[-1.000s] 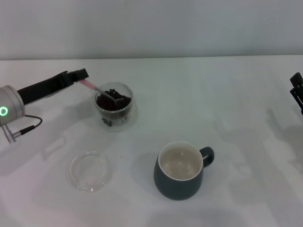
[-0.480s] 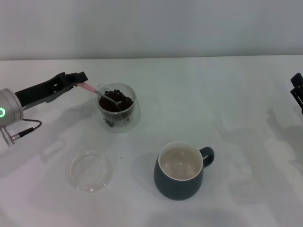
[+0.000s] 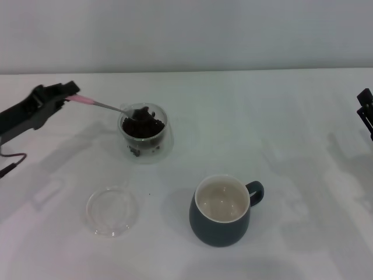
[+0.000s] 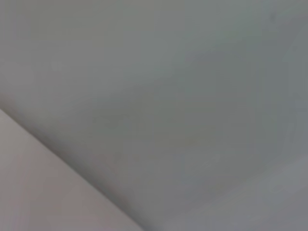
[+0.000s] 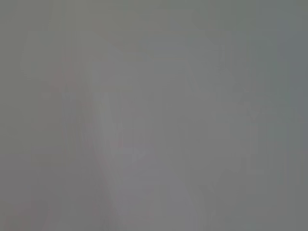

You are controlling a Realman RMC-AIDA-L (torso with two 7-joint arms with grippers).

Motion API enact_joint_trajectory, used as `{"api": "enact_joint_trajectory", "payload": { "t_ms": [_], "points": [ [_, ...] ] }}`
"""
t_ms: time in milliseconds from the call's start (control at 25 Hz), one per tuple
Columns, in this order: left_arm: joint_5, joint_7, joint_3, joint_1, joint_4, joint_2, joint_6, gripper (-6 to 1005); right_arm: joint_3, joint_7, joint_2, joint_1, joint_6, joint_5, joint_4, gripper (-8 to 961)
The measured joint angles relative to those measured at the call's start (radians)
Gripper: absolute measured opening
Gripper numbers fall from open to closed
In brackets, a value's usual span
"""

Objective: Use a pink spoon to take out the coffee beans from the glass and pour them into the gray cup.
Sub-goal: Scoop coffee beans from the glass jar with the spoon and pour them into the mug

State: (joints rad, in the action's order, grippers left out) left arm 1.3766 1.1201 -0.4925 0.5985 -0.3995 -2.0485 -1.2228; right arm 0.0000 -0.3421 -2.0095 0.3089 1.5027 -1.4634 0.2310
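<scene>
In the head view my left gripper (image 3: 69,91) is at the far left, shut on the pink spoon (image 3: 96,104) by its pale pink handle. The spoon's metal bowl carries a few dark coffee beans (image 3: 143,124) at the rim of the glass (image 3: 145,140), which holds many more beans. The gray cup (image 3: 223,211) stands in front and to the right, its cream inside showing no beans and its handle pointing right. My right gripper (image 3: 365,111) is parked at the right edge. The right wrist view shows only blank grey; the left shows grey with a paler surface at lower left.
A flat clear round dish (image 3: 112,210) lies on the white table (image 3: 262,128) in front of the glass and to its left. A black cable (image 3: 10,163) trails at the left edge.
My left arm has pulled back to the left and lifted, drawing the spoon's bowl up out of the bean pile to the glass's rim with beans on it. The right arm has not moved.
</scene>
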Motion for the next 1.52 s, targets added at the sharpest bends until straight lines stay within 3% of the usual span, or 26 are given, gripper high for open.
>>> {"api": "enact_joint_trajectory", "payload": {
  "t_ms": [360,680,1000,1200,1520],
  "points": [
    [0.108,0.0,-0.001,-0.086,0.002,0.006,-0.16,131,0.0,0.0,-0.001,0.004,0.005,-0.007,0.001,860],
    [0.015,0.039,-0.022,-0.06,-0.003,0.0,-0.308,131,-0.008,0.0,-0.002,0.012,0.006,-0.008,0.013,860],
    [-0.007,0.184,-0.168,-0.01,-0.024,0.008,-0.361,129,-0.011,0.0,-0.002,0.008,0.008,-0.008,0.026,860],
    [-0.009,0.367,-0.253,0.015,-0.074,0.0,-0.36,130,-0.011,0.0,-0.002,0.003,0.01,-0.009,0.033,860],
    [-0.011,0.492,-0.412,0.086,-0.101,-0.005,-0.363,130,-0.011,0.0,-0.001,-0.007,0.01,-0.009,0.04,860]
  ]
}}
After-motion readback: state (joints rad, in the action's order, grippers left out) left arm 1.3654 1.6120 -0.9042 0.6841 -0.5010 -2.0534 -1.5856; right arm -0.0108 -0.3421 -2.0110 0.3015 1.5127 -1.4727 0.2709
